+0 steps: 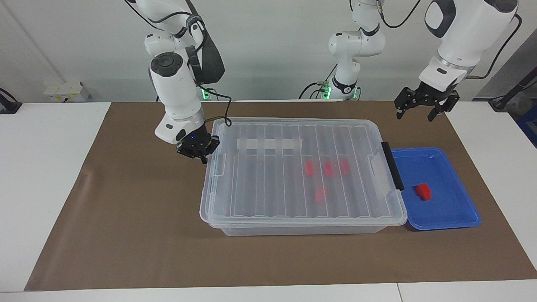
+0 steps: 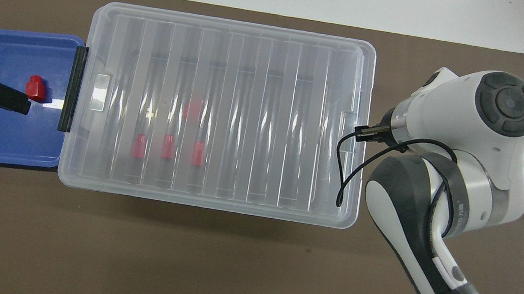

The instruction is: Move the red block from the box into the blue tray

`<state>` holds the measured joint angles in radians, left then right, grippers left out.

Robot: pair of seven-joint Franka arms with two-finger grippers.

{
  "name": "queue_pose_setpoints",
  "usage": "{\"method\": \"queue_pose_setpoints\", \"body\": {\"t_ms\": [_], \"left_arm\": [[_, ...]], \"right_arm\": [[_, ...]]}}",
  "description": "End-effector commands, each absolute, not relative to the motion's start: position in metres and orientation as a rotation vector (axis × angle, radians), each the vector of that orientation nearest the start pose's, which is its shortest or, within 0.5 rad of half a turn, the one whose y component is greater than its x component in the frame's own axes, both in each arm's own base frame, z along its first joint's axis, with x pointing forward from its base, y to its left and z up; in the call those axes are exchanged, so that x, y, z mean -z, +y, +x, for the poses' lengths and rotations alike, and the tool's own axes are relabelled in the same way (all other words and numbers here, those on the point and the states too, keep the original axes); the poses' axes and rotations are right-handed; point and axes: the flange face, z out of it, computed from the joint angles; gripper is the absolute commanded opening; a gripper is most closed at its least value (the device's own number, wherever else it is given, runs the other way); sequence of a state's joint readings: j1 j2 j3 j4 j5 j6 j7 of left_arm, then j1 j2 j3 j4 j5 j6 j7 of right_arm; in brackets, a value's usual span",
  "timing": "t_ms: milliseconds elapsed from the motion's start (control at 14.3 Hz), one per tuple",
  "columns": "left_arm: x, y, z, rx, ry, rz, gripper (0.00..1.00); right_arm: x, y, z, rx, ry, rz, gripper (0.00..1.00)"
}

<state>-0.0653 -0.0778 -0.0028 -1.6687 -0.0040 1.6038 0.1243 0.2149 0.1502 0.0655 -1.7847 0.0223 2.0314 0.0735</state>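
On the brown-covered worktop (image 1: 126, 218), the red block (image 1: 423, 191) lies in the blue tray (image 1: 455, 220). The left tool (image 1: 420, 108) hangs empty, spread wide. The right tool (image 1: 199, 149), pinched shut at the box (image 1: 302, 228) lid's (image 1: 268, 184) end, could snag and drag the lid askew.

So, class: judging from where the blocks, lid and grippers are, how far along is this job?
Done: one red block lies in the blue tray, and the lid covers the box and four more blocks.
In hand: the shut right gripper sits at the lid's end.
Left: nothing obvious; the open left gripper is raised, empty.
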Motion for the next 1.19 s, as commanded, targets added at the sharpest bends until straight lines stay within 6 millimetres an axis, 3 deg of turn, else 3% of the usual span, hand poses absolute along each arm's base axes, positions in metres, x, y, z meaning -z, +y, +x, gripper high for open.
{"method": "queue_pose_setpoints", "body": {"t_ms": [0, 210, 350, 490, 699, 839, 1119], "left_arm": [[-0.630, -0.057, 0.506, -0.048, 0.404, -3.090, 1.00], [-0.613, -0.069, 0.498, -0.107, 0.429, -3.082, 1.00], [-0.614, -0.071, 0.492, -0.102, 0.446, -3.080, 1.00], [-0.615, -0.070, 0.491, -0.098, 0.444, -3.081, 1.00], [-0.633, -0.063, 0.490, -0.010, 0.427, -3.086, 1.00], [-0.629, -0.063, 0.492, -0.022, 0.423, -3.087, 1.00], [-0.618, -0.044, 0.508, 0.011, 0.362, -3.101, 1.00]], "right_arm": [[-0.482, 0.174, 0.587, 0.125, -0.326, -3.042, 0.00], [-0.486, 0.173, 0.587, 0.134, -0.320, -3.039, 0.00], [-0.496, 0.165, 0.587, 0.158, -0.293, -3.040, 0.00], [-0.508, 0.147, 0.588, 0.185, -0.251, -3.043, 0.00], [-0.525, 0.124, 0.585, 0.195, -0.189, -3.051, 0.00], [-0.532, 0.108, 0.583, 0.182, -0.148, -3.063, 0.00], [-0.553, 0.083, 0.566, 0.115, -0.021, -3.104, 0.00]]}}
